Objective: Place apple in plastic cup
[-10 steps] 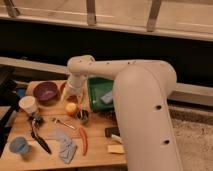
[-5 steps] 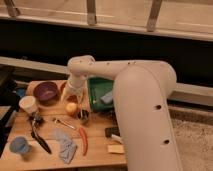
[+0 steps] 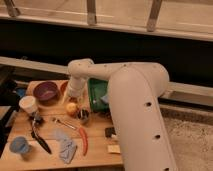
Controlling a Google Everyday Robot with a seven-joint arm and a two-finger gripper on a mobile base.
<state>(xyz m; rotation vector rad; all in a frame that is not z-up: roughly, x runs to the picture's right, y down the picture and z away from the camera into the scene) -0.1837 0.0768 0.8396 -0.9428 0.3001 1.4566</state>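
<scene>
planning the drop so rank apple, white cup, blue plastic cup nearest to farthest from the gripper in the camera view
Gripper, low over the middle of the table:
1. apple, right at it.
2. white cup, toward the picture's left.
3. plastic cup, near corner, picture's left.

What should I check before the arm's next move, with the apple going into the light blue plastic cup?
1. Gripper at the apple: ok, it is directly over it.
2. Apple securely held: not yet, the gripper is still open above it.
3. Plastic cup upright, mouth up: ok, at the table's front corner, lower left in the view.
4. Plastic cup empty: cannot tell.
5. Low path to the cup: not ok, the black tool lies between, so a lift is probably needed.
6. Room around the apple: not ok, the metal cup stands close beside it.
</scene>
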